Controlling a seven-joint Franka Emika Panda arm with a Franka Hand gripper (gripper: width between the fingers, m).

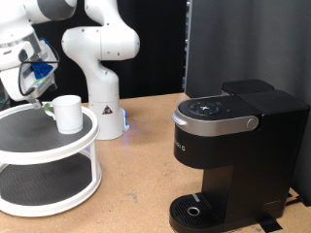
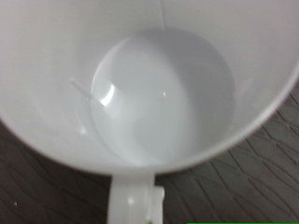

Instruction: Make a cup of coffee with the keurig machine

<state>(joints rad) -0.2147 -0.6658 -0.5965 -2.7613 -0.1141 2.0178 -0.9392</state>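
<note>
The white cup [image 1: 68,113] stands upright on the top tier of a white round two-tier shelf [image 1: 29,146] at the exterior view's left. My gripper [image 1: 41,99] hangs just beside and above the cup on its left side, close to its rim. In the wrist view the cup [image 2: 163,93] fills the picture, seen from above; it is empty and its handle [image 2: 131,201] shows. My fingers do not show there. The black keurig machine [image 1: 228,146] stands at the exterior view's right with its lid shut and nothing on its round drip base [image 1: 197,210].
The arm's white base [image 1: 102,97] stands behind the shelf on the wooden table [image 1: 136,184]. A dark panel rises behind the machine. The shelf's dark mesh floor [image 2: 252,182] shows around the cup in the wrist view.
</note>
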